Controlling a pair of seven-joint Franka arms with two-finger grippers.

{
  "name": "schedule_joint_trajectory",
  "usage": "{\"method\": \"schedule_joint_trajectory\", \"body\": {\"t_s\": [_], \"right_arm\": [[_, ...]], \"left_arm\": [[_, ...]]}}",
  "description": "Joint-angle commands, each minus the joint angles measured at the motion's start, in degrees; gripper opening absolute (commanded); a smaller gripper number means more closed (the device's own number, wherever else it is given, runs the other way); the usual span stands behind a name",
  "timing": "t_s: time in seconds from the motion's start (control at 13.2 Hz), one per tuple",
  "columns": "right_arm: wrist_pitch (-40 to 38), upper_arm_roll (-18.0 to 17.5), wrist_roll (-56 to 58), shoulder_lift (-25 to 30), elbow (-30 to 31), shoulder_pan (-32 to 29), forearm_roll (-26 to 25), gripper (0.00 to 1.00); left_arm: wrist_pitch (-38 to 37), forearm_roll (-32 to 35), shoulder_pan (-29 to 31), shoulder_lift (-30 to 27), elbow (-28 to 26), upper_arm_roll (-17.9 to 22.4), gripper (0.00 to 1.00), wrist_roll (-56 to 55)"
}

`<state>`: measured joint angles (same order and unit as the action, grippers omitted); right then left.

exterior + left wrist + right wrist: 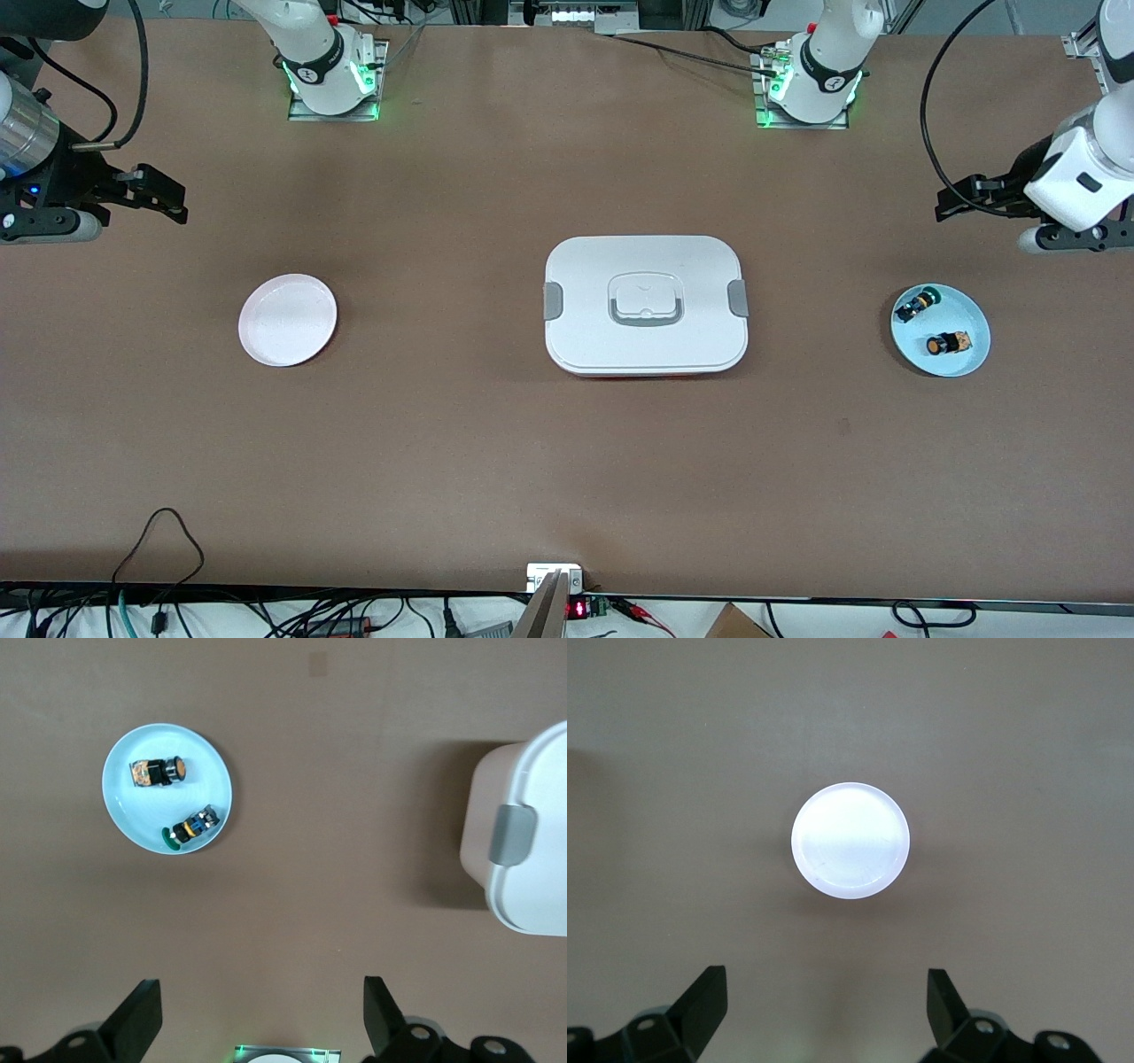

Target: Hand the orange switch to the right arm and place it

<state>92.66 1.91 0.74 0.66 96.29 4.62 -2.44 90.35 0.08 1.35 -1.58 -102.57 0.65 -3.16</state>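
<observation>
The orange switch [946, 343] [159, 773] lies on its side in a light blue plate [964, 308] [209, 771] near the left arm's end of the table. Beside it in the same plate lies a green-capped switch [913, 306] [190, 828]. My left gripper [950, 204] [263, 1010] hangs open and empty over bare table next to that plate. My right gripper [177, 202] [828, 1005] hangs open and empty over bare table at the right arm's end, beside a white plate [288, 320] [850, 840] with nothing on it.
A large white lidded box [645, 306] [523, 842] with grey side clips stands in the middle of the table between the two plates. The two arm bases [332, 80] [811, 89] glow green along the table's edge farthest from the front camera.
</observation>
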Motion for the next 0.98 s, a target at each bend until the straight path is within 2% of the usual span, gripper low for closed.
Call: {"method": "schedule_joint_trajectory", "body": {"t_s": [0.0, 0.3, 0.45, 0.53, 0.76, 0.91], "right_arm": [[-1.2, -0.2, 0.1, -0.6, -1.5, -0.2, 0.8, 1.0], [-0.7, -0.2, 0.4, -0.6, -1.5, -0.2, 0.8, 1.0], [-0.6, -0.2, 0.4, -0.6, -1.5, -0.1, 0.6, 1.0], [-0.6, -0.2, 0.1, -0.6, -1.5, -0.1, 0.7, 1.0], [-0.6, -0.2, -0.1, -0.6, -1.5, -0.2, 0.8, 1.0], [-0.5, -0.2, 0.0, -0.6, -1.5, -0.2, 0.8, 1.0]], "left_arm": [[-3.1, 1.2, 0.4, 5.2, 4.5, -1.0, 1.0, -0.6], [-5.2, 1.1, 0.2, 11.1, 11.7, -0.9, 1.0, -0.1], [-4.4, 1.4, 1.5, 14.2, 12.7, -0.4, 1.0, 3.0], [-2.0, 1.8, 2.8, 14.7, 11.4, -0.3, 1.0, 3.1], [11.4, 3.3, 8.9, 15.0, 4.5, -0.5, 1.0, 7.1], [23.1, 3.3, 12.3, 15.5, -1.2, -0.5, 1.0, 10.4]]}}
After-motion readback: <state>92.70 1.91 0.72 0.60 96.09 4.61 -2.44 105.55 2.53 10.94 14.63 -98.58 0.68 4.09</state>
